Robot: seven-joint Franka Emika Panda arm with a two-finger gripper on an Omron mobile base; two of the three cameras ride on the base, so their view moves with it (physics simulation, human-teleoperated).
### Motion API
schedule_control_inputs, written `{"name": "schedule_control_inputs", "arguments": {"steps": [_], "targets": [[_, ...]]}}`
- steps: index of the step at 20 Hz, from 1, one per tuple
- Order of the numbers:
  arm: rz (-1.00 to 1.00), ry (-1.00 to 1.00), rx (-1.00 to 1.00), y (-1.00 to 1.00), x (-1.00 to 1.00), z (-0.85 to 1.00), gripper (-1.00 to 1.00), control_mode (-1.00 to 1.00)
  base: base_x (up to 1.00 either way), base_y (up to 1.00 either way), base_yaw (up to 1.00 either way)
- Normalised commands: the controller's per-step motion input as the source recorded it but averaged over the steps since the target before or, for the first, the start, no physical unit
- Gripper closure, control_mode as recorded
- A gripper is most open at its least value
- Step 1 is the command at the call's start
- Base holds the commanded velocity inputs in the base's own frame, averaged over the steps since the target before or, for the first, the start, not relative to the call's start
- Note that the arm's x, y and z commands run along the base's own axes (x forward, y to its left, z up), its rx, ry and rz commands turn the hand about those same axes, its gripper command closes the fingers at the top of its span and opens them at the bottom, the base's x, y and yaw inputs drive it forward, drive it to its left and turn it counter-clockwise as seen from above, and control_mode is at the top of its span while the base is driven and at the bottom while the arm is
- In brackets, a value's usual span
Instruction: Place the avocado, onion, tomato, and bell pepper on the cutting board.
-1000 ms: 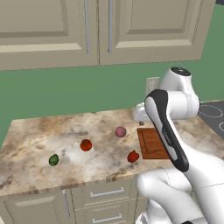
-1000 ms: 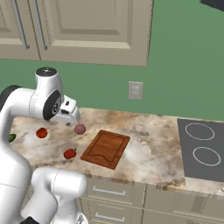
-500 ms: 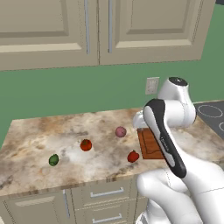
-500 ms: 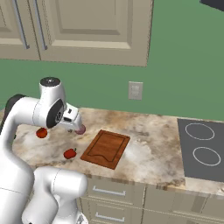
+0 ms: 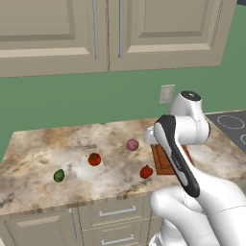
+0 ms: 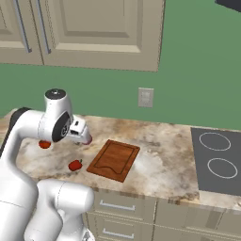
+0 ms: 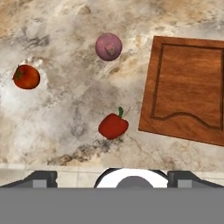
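Observation:
The pinkish-purple onion (image 7: 109, 46) lies on the marble counter left of the reddish-brown cutting board (image 7: 188, 87). The red bell pepper (image 7: 113, 125) sits nearer the counter's front edge, close to the board's corner. The orange-red tomato (image 7: 26, 77) is farther left, and the dark green avocado (image 5: 58, 176) is farthest left. My gripper (image 6: 84, 139) hangs open and empty above the counter, over the onion (image 6: 89, 140) and pepper (image 6: 75, 164). In the left base view the arm hides part of the board (image 5: 162, 163).
A black cooktop (image 6: 215, 161) is set into the counter right of the board. A wall outlet (image 6: 145, 97) sits on the green backsplash, with cabinets above it. Drawers (image 5: 115, 212) run under the counter's front edge.
The arm has folded and brought the hand down and slightly right, closer to the counter near the onion. The foods and the board have not moved.

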Motion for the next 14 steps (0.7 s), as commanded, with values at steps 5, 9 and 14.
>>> {"name": "schedule_control_inputs", "arguments": {"steps": [5,9,14], "targets": [[0.00,0.00,-0.01,0.00,0.07,-0.23,-1.00,-1.00,0.00,0.00,0.00],[0.00,0.00,0.00,0.00,0.06,-0.25,-1.00,-1.00,0.00,0.00,0.00],[0.00,0.01,0.00,0.07,0.08,-0.23,-1.00,-1.00,0.00,0.00,0.00]]}}
